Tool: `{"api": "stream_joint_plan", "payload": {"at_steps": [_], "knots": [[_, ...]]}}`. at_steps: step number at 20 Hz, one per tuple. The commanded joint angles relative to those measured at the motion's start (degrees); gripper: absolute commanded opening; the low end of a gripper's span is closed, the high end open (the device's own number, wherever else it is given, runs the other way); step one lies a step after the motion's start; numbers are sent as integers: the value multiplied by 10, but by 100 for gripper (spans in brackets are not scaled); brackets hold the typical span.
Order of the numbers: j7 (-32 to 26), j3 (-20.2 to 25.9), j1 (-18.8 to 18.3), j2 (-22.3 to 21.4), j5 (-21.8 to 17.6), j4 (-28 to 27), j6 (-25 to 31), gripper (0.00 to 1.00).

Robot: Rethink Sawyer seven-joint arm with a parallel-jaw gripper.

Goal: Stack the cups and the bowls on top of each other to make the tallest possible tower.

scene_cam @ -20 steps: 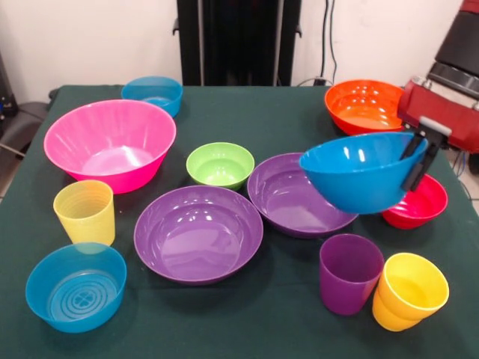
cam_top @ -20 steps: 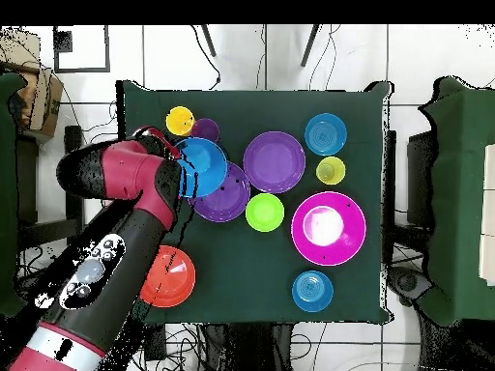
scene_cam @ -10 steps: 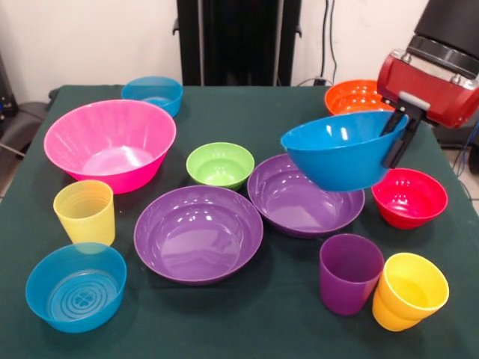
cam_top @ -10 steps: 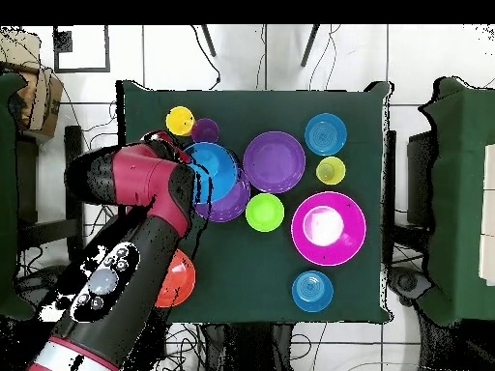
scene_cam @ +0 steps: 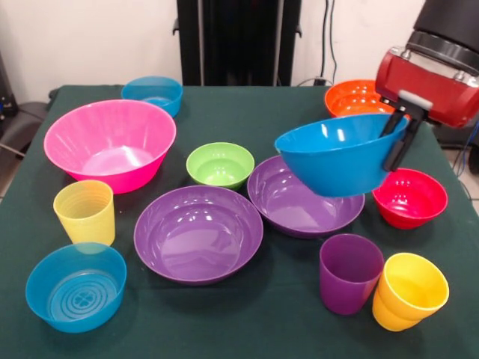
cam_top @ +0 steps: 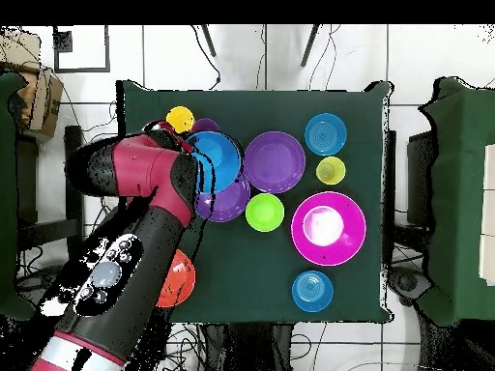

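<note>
Your arm (cam_top: 135, 251) reaches in from the base side and bends at a red wrist (scene_cam: 430, 82) held high above the table. Your gripper (scene_cam: 397, 139) hangs below it, tilted, its two black fingers (scene_cam: 394, 150) clamped on the rim of the blue bowl (scene_cam: 337, 153), which you hold aloft and tipped.

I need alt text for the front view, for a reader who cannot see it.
The tool grips the rim of a blue bowl and holds it tilted in the air above a purple bowl. On the green table around them stand more bowls and cups, among them a large pink bowl.
</note>
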Motion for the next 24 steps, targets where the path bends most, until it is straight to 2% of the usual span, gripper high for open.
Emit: {"api": "stream_joint_plan", "payload": {"at_steps": [1, 13, 24], "knots": [[30, 61, -15, 31, -23, -73, 58, 0], [43, 48, -10, 43, -27, -85, 54, 0], [62, 2, -5, 97, -35, -109, -2, 0]]}}
